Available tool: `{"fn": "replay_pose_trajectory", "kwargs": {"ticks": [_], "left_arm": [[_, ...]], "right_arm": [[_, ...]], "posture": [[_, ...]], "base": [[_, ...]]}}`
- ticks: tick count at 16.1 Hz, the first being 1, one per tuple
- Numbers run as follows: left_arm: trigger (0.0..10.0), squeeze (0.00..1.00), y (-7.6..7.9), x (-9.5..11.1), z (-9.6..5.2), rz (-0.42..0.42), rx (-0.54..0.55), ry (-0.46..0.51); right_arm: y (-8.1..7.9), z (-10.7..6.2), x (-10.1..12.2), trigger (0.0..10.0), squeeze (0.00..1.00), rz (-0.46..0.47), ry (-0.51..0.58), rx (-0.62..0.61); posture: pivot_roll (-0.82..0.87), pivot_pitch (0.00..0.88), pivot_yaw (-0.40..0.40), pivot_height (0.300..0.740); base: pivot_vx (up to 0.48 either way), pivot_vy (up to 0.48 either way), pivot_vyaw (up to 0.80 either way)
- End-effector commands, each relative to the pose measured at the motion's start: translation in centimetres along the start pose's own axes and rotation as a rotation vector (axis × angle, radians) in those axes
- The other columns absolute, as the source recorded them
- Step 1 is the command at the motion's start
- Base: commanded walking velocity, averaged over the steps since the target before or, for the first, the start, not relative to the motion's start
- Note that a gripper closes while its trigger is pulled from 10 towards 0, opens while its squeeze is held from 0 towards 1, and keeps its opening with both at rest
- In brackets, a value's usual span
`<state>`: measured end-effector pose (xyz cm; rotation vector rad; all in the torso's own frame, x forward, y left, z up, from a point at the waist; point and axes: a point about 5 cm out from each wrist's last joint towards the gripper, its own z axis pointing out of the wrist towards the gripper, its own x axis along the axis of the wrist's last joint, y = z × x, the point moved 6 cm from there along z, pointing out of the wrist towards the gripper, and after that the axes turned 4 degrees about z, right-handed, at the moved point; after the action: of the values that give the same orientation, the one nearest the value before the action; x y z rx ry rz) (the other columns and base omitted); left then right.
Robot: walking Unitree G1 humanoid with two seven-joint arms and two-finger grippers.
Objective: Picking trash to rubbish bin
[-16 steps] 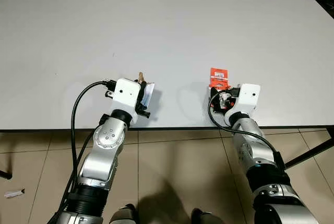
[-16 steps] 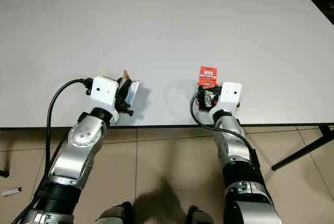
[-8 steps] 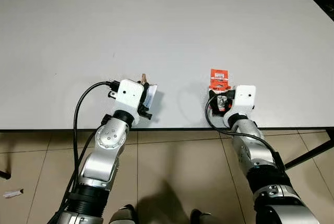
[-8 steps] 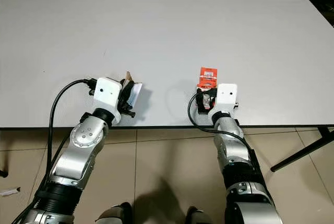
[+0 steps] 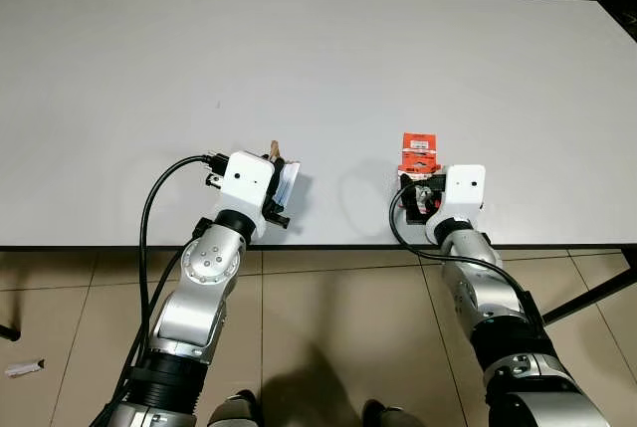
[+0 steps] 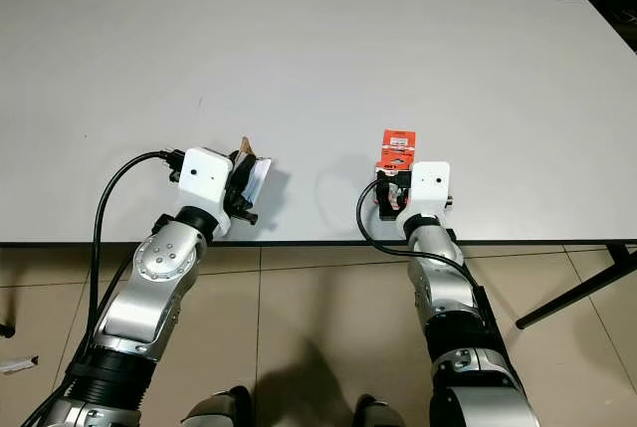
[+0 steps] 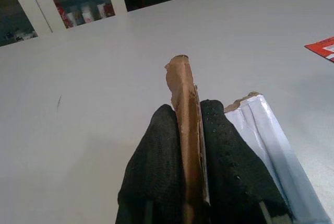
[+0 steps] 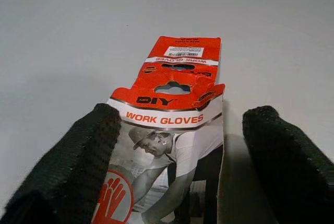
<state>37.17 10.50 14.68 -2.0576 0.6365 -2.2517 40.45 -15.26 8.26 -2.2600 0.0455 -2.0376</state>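
Two grips matter: the left gripper [image 7: 190,125] is clenched on torn cardboard [image 7: 183,93] at the table [image 5: 318,59] edge, while the right gripper [image 8: 177,145], spread around the glove packet [image 8: 175,114], should close squarely before lifting.

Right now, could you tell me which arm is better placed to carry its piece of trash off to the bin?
The left. The left gripper is already shut on the brown cardboard scrap, whereas the right gripper is open, its fingers either side of the work gloves card lying on the white table.
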Motion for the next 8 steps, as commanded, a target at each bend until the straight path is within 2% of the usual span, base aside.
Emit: {"fn": "replay_pose_trajectory", "kwargs": {"ticks": [1,8], "left_arm": [[10.0,0.00,0.24,0.17,0.01,0.008,-0.014,0.001],[10.0,0.00,0.30,0.29,0.15,0.011,-0.019,0.006]], "right_arm": [[0.37,-1.75,-5.57,0.0,0.00,0.012,-0.187,-0.015],[0.34,-1.62,-5.39,0.0,0.00,0.012,-0.181,-0.014]], "posture": [[0.03,0.175,-0.006,0.740],[0.03,0.167,-0.006,0.740]], "base": [[0.000,0.000,0.00],[0.000,0.000,0.00]]}}
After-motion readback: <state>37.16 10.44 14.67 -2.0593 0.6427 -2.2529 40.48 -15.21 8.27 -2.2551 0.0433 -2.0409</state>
